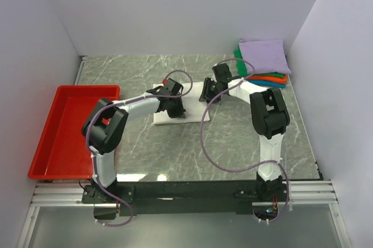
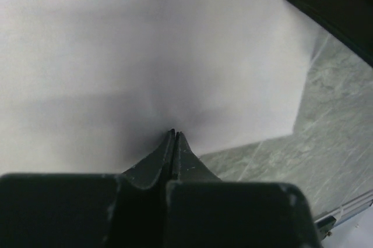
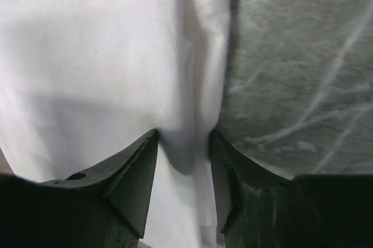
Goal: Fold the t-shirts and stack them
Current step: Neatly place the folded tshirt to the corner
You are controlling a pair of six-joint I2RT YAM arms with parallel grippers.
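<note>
A folded white t-shirt (image 1: 163, 119) lies on the marble table at the middle, partly hidden under both grippers. My left gripper (image 1: 173, 108) is over it. In the left wrist view its jaws (image 2: 175, 133) are shut, tips just over the white cloth (image 2: 145, 56). My right gripper (image 1: 211, 95) is at the shirt's right end. In the right wrist view it (image 3: 183, 137) is open, its fingers astride a folded edge of the white cloth (image 3: 87, 56). No red print shows. A stack at the back right has a lavender tee (image 1: 265, 56) on top, above green (image 1: 239, 62), orange (image 1: 268, 77) and teal (image 1: 275, 84) tees.
A red plastic tray (image 1: 64, 131) sits at the left edge of the table. White walls close in the left, back and right sides. Grey marble table (image 1: 233, 137) shows in front of the shirt. Purple cables loop from both arms.
</note>
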